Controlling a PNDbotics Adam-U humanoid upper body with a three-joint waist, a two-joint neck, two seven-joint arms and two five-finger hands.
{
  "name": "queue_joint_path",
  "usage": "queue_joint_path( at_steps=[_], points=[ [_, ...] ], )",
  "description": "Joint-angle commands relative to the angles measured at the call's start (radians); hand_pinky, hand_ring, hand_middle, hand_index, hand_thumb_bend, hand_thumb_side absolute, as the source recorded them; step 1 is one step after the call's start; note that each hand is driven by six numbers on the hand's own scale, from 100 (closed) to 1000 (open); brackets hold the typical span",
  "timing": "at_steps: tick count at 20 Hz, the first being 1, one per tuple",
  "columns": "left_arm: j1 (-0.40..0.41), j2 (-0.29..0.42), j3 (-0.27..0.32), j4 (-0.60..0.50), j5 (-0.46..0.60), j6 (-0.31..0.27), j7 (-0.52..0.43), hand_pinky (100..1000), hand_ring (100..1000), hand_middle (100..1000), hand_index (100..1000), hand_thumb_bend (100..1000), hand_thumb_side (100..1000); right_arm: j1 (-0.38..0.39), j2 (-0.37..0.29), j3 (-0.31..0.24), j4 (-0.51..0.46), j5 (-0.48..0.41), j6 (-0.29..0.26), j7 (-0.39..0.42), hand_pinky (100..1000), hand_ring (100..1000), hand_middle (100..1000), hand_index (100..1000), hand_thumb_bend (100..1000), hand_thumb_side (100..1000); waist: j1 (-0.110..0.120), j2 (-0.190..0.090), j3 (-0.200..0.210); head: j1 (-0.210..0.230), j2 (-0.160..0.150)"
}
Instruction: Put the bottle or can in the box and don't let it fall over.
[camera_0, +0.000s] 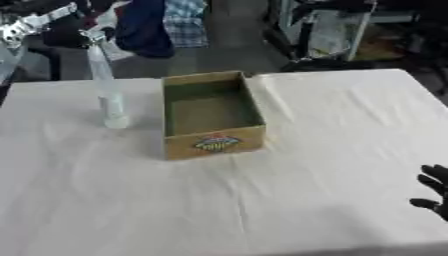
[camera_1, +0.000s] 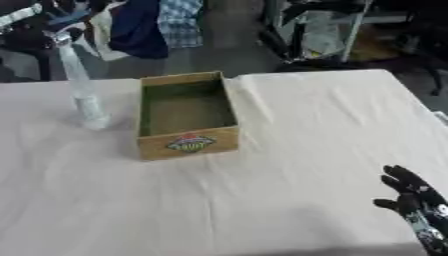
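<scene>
**Clearly, the tall bottle is the risk**

Right now the bottle (camera_0: 105, 90) stands upright on the surface (camera_0: 262, 200), just beside the left wall of the box (camera_0: 210, 112) and apart from it. The box is open-topped and looks empty. The bottle is clear, slim and tall for its base, so I'd say it tips easily.

The right robot hand (camera_1: 409, 197) rests near the lower right corner, fingers spread and holding nothing, well apart from both things. The left robot hand is in view too; it shows silver and black at the upper left, its fingers at the bottle's top.

Trouble could come from a sideways brush against the bottle's neck, toppling it before any grip closes. Lifting it, the base might clip the box's wall. Set down tilted, it could fall inside.
</scene>
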Motion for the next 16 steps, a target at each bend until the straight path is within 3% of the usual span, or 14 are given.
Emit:
queue_joint_path(
  at_steps=[1,16],
  points=[
    [-0.018,0.026,0.006,-0.007,-0.020,0.005,0.010,864,884,882,977,272,825,-0.009,-0.009,-0.004,-0.008,-0.002,-0.001,-0.002,794,1000,974,1000,100,620,0.002,-0.002,-0.002,0.002,0.003],
    [-0.005,-0.025,0.010,0.047,-0.064,0.040,0.074,848,856,851,959,176,830,-0.025,-0.002,-0.002,-0.009,-0.005,0.002,-0.001,794,1000,974,1000,100,634,0.000,0.017,-0.019,0.005,-0.005]
  ],
)
